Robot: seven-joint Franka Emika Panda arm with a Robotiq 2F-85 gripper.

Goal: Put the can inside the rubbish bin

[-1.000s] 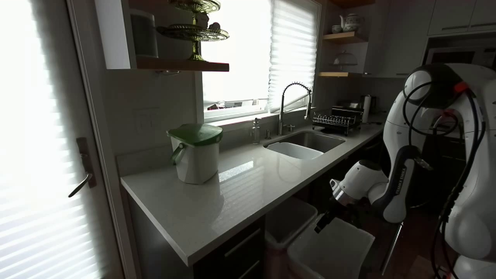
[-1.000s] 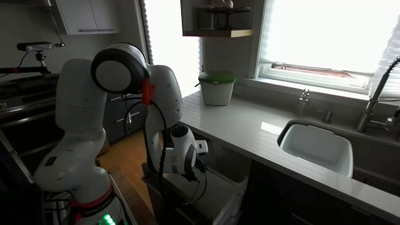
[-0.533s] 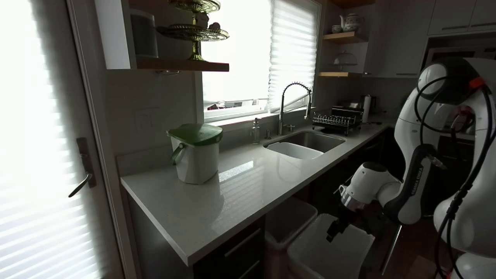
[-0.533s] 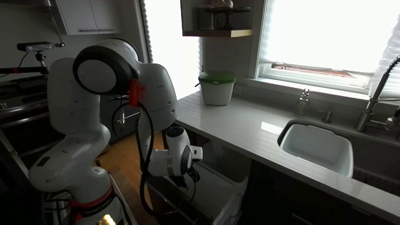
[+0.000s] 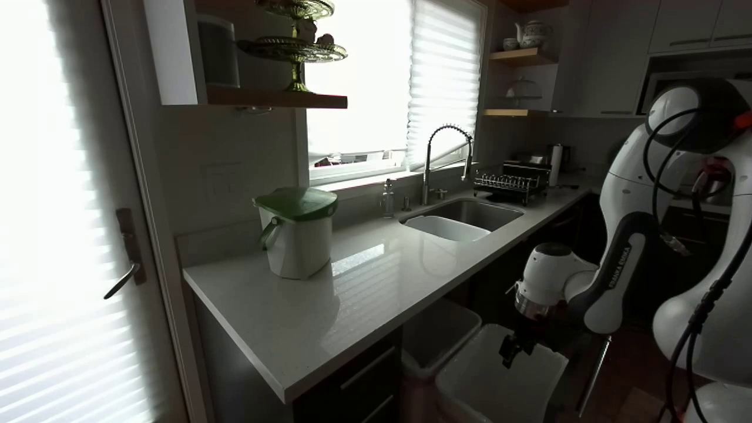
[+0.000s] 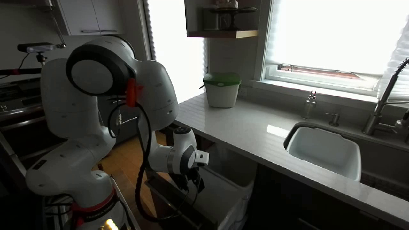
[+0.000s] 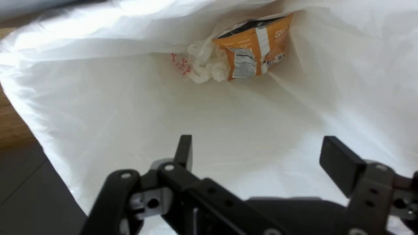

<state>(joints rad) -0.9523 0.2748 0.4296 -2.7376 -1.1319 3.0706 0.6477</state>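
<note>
Over the rubbish bin [image 5: 493,388], orange packet [image 7: 249,45] inside, jaws wide apart.

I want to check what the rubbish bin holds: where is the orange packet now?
In the wrist view, the orange packet sits inside the rubbish bin, near the picture's top, right of centre, just right of crumpled white waste.
</note>
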